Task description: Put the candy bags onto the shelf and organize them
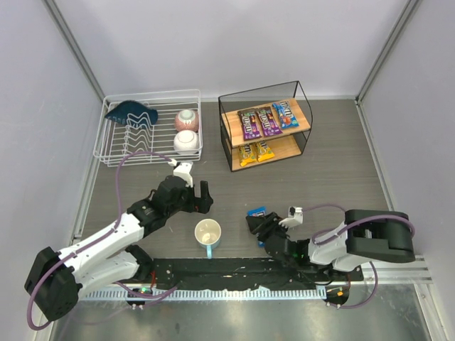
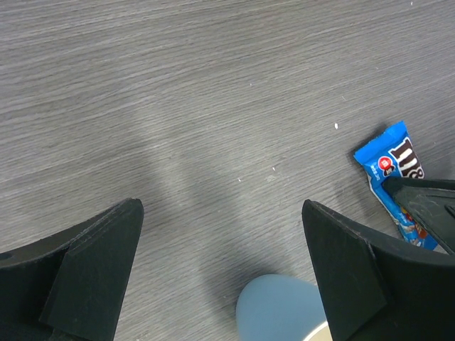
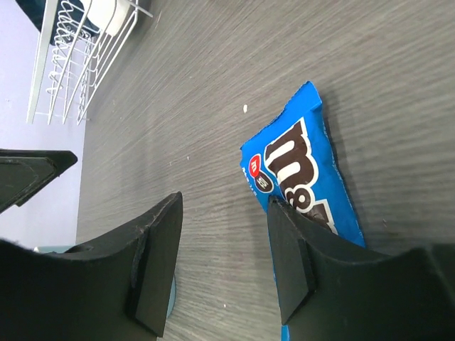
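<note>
A blue candy bag (image 1: 257,212) lies flat on the table; it also shows in the right wrist view (image 3: 306,174) and the left wrist view (image 2: 395,174). My right gripper (image 1: 264,229) is open just beside it, one finger (image 3: 306,263) lying over the bag's edge, nothing gripped. My left gripper (image 1: 197,196) is open and empty above bare table, left of the bag. The shelf (image 1: 266,126) stands at the back: two purple bags (image 1: 259,123) and a blue bag (image 1: 286,113) on the top board, two yellow bags (image 1: 255,151) on the lower board.
A mug with a blue handle (image 1: 207,234) stands between the arms; it also shows in the left wrist view (image 2: 284,309). A white wire dish rack (image 1: 149,128) with bowls and a dark blue item sits at the back left.
</note>
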